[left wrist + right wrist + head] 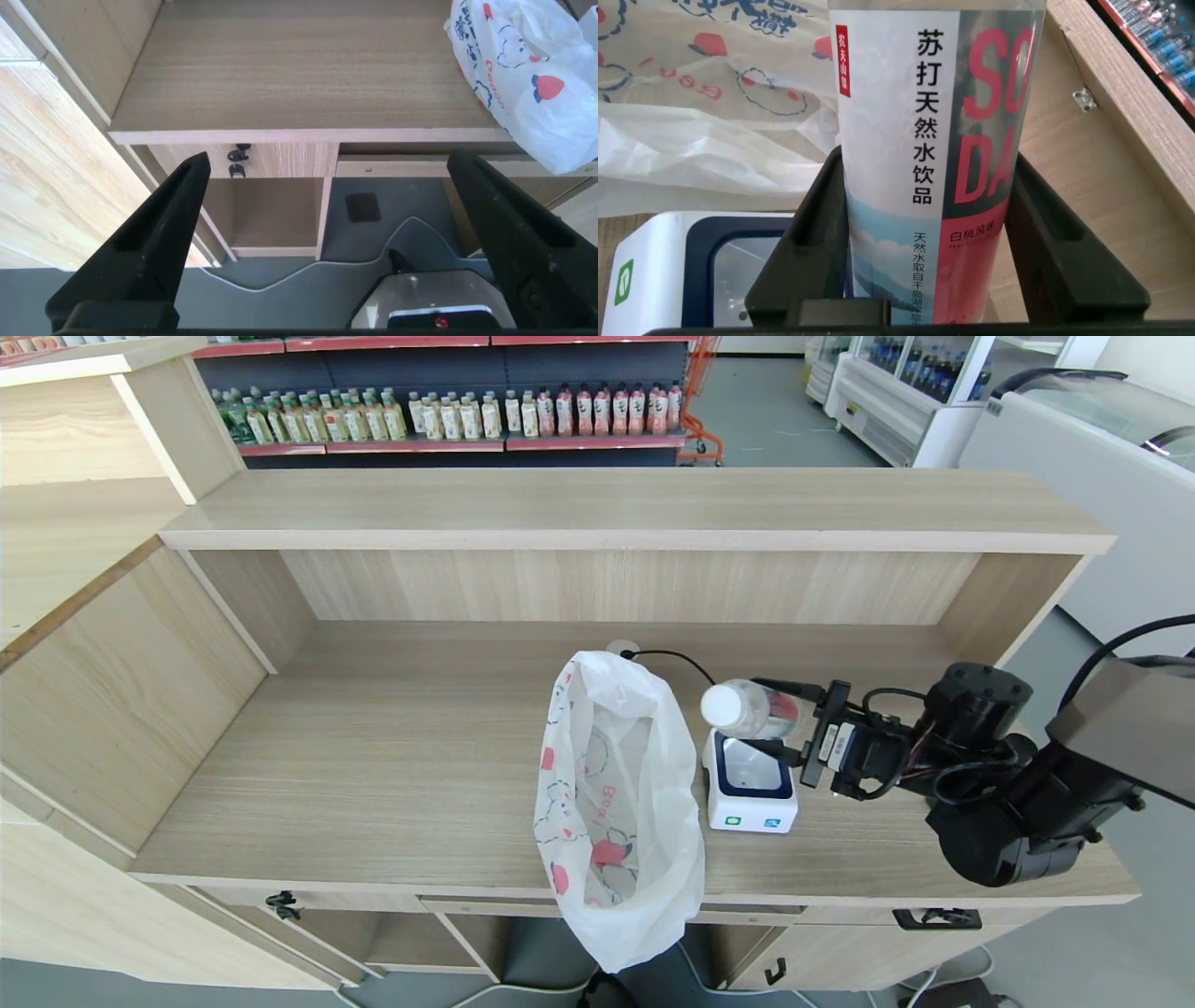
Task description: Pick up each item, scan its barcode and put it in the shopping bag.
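Note:
My right gripper [792, 721] is shut on a white-capped drink bottle [750, 709] with a white, pink and blue label, held lying sideways just above the white and blue barcode scanner [750, 786]. In the right wrist view the bottle [934, 140] sits between the black fingers [799, 247] with the scanner [687, 271] beneath. The white shopping bag [616, 803] with red and blue prints stands open to the left of the scanner, hanging over the counter's front edge. My left gripper [332, 252] is open, high in front of the counter [290, 84], with nothing between its fingers.
The wooden counter [373, 775] has a raised back ledge and side walls. A black cable [672, 658] runs from a hole behind the bag to the scanner. Drawers with black handles [936, 918] sit under the front edge. Shelves of bottles stand in the room behind.

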Tool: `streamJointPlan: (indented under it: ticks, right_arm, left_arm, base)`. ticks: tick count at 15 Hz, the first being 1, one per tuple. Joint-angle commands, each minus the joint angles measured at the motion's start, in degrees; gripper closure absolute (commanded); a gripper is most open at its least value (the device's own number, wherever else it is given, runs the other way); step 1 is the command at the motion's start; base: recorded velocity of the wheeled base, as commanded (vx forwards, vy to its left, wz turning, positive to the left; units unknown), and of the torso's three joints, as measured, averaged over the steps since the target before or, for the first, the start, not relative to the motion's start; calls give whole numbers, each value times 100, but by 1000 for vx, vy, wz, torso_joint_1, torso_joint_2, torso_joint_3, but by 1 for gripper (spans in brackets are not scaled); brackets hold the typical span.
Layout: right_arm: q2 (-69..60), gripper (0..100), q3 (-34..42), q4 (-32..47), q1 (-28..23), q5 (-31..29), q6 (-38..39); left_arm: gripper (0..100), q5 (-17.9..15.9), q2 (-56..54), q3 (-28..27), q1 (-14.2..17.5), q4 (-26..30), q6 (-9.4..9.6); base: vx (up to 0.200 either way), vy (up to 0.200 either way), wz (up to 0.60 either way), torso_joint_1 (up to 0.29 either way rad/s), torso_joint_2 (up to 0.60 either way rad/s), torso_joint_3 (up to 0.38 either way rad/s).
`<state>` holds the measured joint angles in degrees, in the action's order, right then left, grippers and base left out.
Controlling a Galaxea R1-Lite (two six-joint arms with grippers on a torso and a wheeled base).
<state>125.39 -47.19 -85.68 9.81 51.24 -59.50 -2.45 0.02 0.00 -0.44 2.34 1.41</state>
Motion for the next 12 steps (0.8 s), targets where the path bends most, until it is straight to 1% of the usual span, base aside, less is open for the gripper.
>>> streamJointPlan:
  ticks: [1,6,12]
  right_arm:
    - [82,100,-18,-11,3,0,-9]
    - [337,100,-405,-11,21,9,26]
    - [407,100,-431,-2,82,44,35]
  left_arm:
    - [0,-1,-2,0,0,3,-1]
    - [0,-1,-2,0,0,-6,-1]
    - [0,-1,-2,0,0,3,-1]
  base:
    - [0,0,0,0,0,0]
    - [0,0,0,0,0,0]
    - [0,0,0,0,0,0]
